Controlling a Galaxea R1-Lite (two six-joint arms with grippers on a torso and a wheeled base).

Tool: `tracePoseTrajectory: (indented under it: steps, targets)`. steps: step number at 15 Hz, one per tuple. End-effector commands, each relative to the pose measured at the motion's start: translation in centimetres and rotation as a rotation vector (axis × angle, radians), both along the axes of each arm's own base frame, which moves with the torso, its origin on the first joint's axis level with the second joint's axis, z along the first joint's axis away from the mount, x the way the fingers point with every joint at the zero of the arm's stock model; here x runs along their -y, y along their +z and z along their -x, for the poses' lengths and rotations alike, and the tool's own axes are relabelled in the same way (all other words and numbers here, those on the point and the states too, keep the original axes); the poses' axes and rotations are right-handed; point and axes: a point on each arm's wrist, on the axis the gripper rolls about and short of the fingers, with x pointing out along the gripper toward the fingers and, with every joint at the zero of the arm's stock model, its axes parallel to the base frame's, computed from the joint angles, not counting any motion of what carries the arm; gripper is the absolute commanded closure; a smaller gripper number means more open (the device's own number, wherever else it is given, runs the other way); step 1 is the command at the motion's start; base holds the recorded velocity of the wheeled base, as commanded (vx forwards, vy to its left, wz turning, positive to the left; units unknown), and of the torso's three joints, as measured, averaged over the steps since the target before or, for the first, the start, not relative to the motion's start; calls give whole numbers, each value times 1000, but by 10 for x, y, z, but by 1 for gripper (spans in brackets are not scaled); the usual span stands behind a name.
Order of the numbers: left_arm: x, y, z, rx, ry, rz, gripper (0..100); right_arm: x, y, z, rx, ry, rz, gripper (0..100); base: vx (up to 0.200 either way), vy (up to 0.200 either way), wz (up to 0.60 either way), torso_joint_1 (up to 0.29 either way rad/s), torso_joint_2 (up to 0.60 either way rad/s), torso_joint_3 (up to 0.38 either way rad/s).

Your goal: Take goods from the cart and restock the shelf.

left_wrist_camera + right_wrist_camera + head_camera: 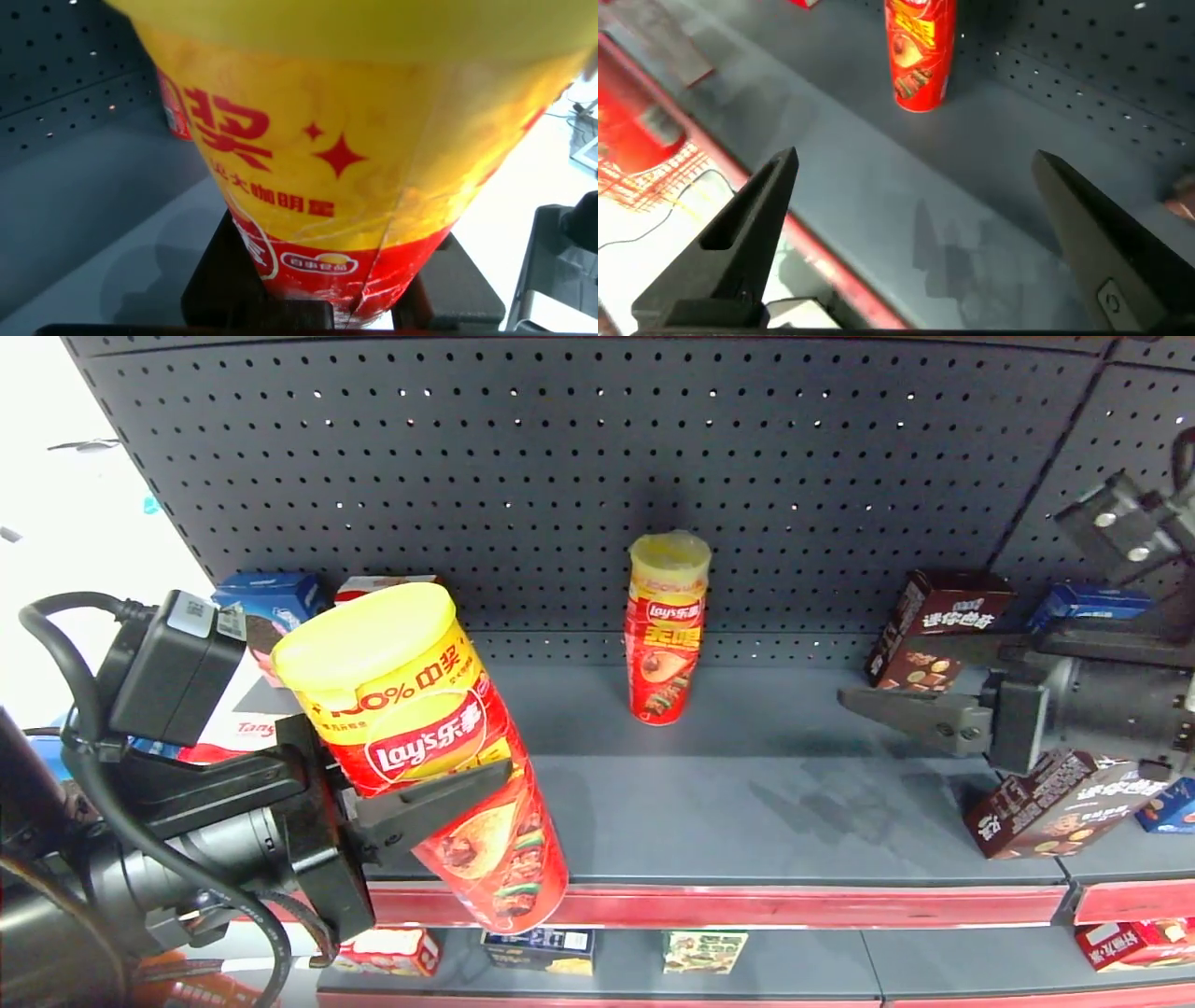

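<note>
Across the back of the frame, what is biggest? (Desk)

A dark pegboard panel (560,448), and below it the grey shelf (747,803) with its red front edge. (Photographer)

And the robot? (Desk)

The left gripper (420,775) is at the shelf's left front. Its jaws are clamped around the middle of a chips can (392,663), red with a yellow lid. The can is tilted and held off the shelf, with its base out over the red edge. The right gripper (911,159) hangs above the shelf's right half, jaws spread wide with nothing between them. (Photographer)

Any stock in place? (Desk)

A second chips can (665,635) stands upright at the middle of the shelf, close to the pegboard and well apart from the held one. To the right, one brown box (938,625) leans against the back panel, and another brown box (1055,803) lies tilted near the front. (Photographer)

Smaller items? (Desk)

A blue box (271,597) sits at the back left and a blue box (1088,600) at the back right. On the lower shelf (934,961), small cartons (705,952) line the front. (Photographer)
</note>
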Motion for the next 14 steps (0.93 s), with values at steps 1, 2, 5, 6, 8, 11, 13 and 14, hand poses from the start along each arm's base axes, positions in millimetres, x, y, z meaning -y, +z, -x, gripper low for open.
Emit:
tracePoseTrajectory:
  steps: [1,2,5,6,8,11,13,14]
  targets:
    - [-3,0,-1,1,12,0,100,-20,-23,-41,-45,1,27,0,0,0,0,0,0,0]
    - [-3,0,-1,1,12,0,100,-24,-26,-48,-35,1,23,0,0,0,0,0,0,0]
    - [-3,0,-2,2,11,1,100,-33,-37,-68,-49,-1,29,0,0,0,0,0,0,0]
    - [-3,0,-2,0,11,-1,100,-36,-43,-79,-64,-8,37,0,0,0,0,0,0,0]
    - [-2,-1,-3,-3,11,-2,100,-41,-47,-96,-53,-9,41,0,0,0,0,0,0,0]
    - [-2,0,-3,0,12,0,100,-40,-55,-127,16,42,53,0,0,0,0,0,0,0]
    - [-2,0,-3,0,12,0,100,-38,-56,-142,62,113,26,0,0,0,0,0,0,0]
    - [-2,1,-4,1,12,0,100,-38,-55,-149,84,159,8,0,0,0,0,0,0,0]
